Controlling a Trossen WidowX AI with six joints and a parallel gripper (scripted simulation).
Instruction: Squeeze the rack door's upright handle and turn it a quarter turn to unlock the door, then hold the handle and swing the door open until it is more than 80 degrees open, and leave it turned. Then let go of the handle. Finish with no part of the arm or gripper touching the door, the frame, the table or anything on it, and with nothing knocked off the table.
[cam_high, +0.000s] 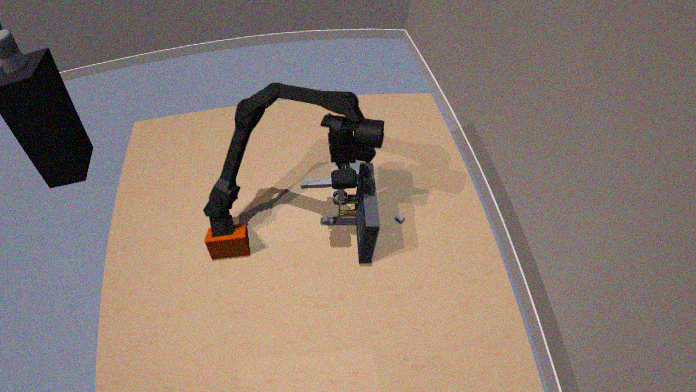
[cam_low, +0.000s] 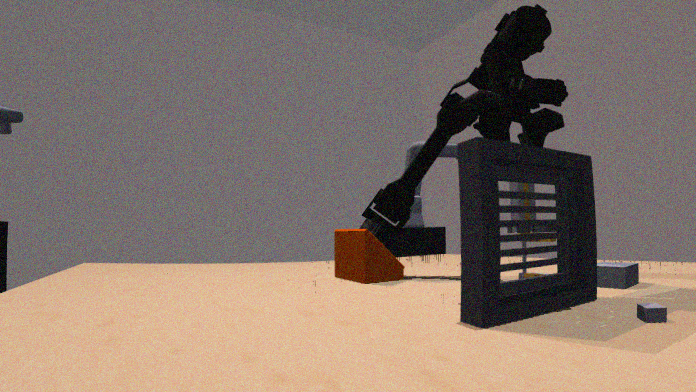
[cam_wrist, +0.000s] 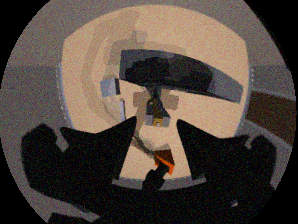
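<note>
The dark frame (cam_high: 370, 212) (cam_low: 472, 230) (cam_wrist: 231, 91) stands upright on the table. Its slatted door (cam_low: 510, 209) looks flush with it, though the exact angle is hard to tell. Grey and yellow parts stand on the arm-base side; the upright handle (cam_low: 526, 202) (cam_wrist: 157, 121) seems to be among them, seen through the slats and from above. My gripper (cam_high: 344, 183) (cam_low: 515, 137) (cam_wrist: 157, 120) is open and empty, pointing down above the parts beside the frame's top. In the wrist view the handle lies between the fingertips, below them. Contact with the frame cannot be told.
The orange arm base (cam_high: 227, 247) (cam_low: 350, 255) is left of the frame. A small grey block (cam_high: 400, 218) (cam_low: 651, 313) lies beyond the frame. A larger grey block (cam_low: 618, 276) (cam_wrist: 110, 87) and a long grey bar (cam_high: 316, 184) (cam_wrist: 122, 109) are near the handle side.
</note>
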